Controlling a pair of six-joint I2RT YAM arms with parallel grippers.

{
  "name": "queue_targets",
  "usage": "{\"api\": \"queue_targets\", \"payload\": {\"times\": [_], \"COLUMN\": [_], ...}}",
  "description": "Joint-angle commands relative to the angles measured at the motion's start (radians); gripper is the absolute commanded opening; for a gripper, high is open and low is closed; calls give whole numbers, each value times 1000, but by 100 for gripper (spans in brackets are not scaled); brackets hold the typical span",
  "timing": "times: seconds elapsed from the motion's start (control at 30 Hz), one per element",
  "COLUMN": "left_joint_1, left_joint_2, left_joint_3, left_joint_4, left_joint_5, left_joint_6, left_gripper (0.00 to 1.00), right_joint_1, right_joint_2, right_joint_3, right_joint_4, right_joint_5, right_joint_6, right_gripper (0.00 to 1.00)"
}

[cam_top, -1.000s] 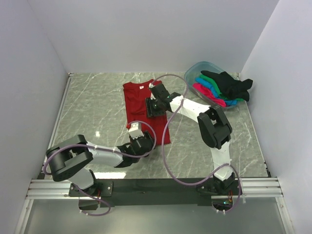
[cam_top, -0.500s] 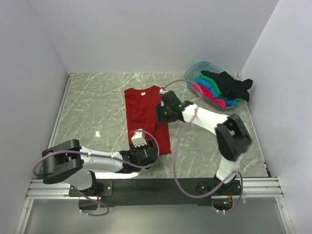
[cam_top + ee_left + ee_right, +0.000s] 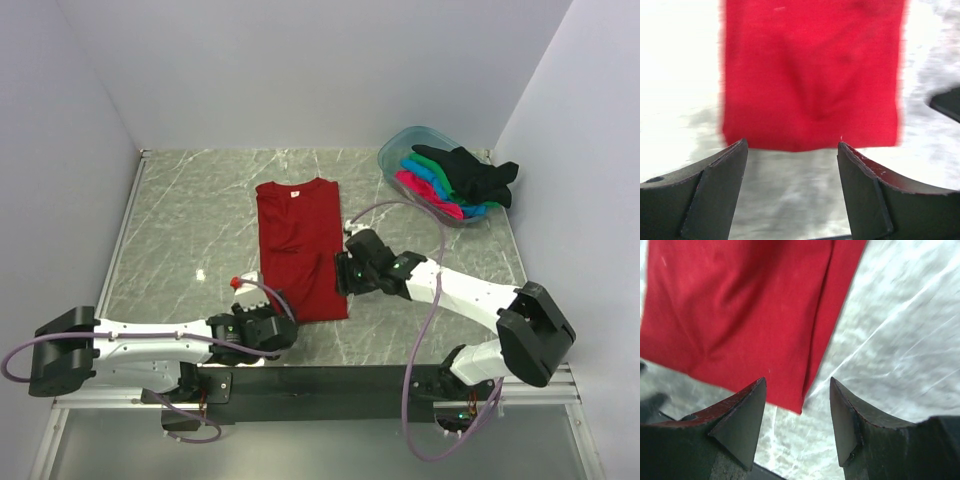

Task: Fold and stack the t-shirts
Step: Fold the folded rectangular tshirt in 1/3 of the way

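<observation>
Fingers (image 3: 715,190) spread in both wrist views near red t-shirt (image 3: 298,250); overhead alone shows tub (image 3: 386,160).

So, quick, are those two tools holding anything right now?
Left tool: open, empty, just short of the dark red t-shirt hem.
Right tool: open, empty, by that shirt's corner.

Right tool (image 3: 797,386) gapes, nothing between its fingers. Beyond it, dark red t-shirt (image 3: 740,305) lies flat on marbled table (image 3: 900,330), a layered edge running to its near corner. Dark blur (image 3: 652,405) lower left, possibly another arm.
</observation>
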Motion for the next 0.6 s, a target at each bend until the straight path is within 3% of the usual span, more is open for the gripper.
{"api": "queue_targets", "payload": {"times": [0.0, 0.57], "left_joint_1": [7, 110], "left_joint_2": [-28, 14], "left_joint_3": [-47, -171], "left_joint_4": [-139, 38], "left_joint_5": [-43, 3], "left_joint_6": [-132, -124], "left_gripper": [78, 81], "right_joint_1": [56, 141], "right_joint_2": [-18, 103], "right_joint_3": [-18, -69], "right_joint_4": [29, 27], "right_joint_5": [42, 109], "right_joint_6": [48, 111], "right_gripper": [61, 61]}}
